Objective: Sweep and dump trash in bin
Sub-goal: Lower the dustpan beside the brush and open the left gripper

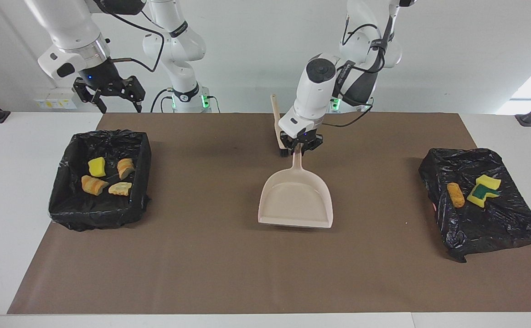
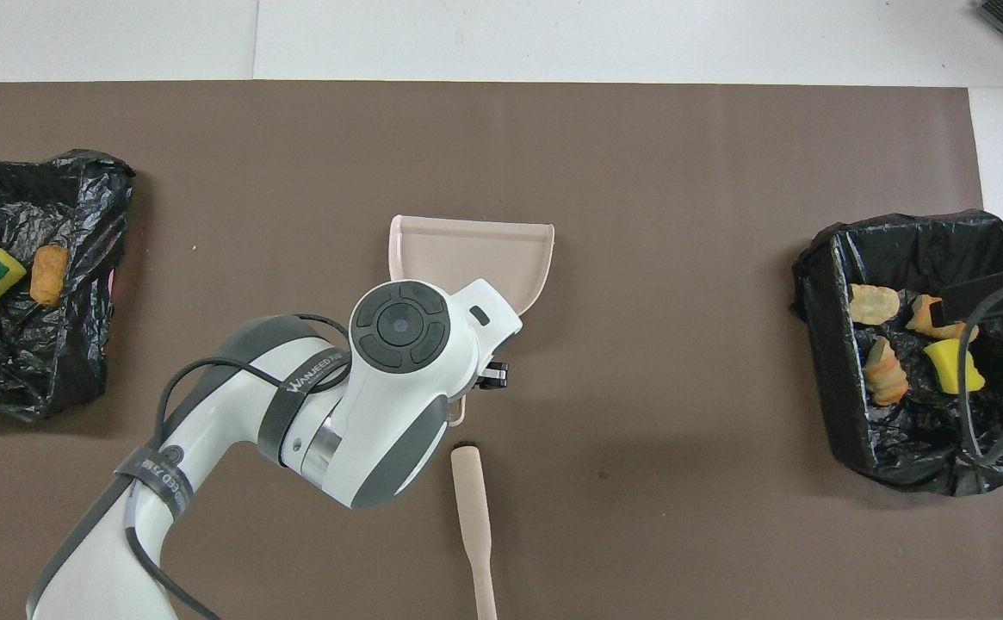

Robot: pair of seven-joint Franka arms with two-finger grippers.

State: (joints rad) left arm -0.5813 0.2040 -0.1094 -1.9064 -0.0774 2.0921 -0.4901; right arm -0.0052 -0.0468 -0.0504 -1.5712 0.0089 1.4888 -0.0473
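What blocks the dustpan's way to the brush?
Nothing visible. The left tool holds the dustpan by its handle, right beside the brush, with only bare mat around them.

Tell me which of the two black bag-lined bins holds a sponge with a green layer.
The flatter, crumpled bin at the left arm's end of the table: its yellow sponge has a green layer.

Two cameras, one table

One camera sits high across the table [image 1: 265,273] and looks back at the robots, from fairly far off. The other hangs high over the robots' end and looks steeply down. Both show the brown mat [image 2: 639,155], the dustpan [image 1: 296,200] and the bin [image 1: 99,182] (sides swapped between them)
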